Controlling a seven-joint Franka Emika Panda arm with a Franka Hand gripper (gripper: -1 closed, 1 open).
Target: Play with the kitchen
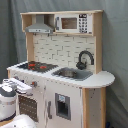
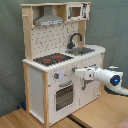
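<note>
Grey curtain is hanging behind the tall white and light-wood toy kitchen (image 2: pixel 60 60) on the wooden surface (image 2: pixel 100 112), while the white arm's fingers (image 2: pixel 79 71), spread unclear, are reaching toward its front knobs (image 2: pixel 59 76), probably needing a short advance.

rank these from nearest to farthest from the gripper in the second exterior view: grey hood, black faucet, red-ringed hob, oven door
From the gripper, at the kitchen's front below the counter:
1. Oven door, just below and toward the second exterior view's left.
2. Red-ringed hob, on the counter above; close to the oven door's distance, so these two are hard to split.
3. Black faucet, higher, behind the sink.
4. Grey hood, at the top.
</note>
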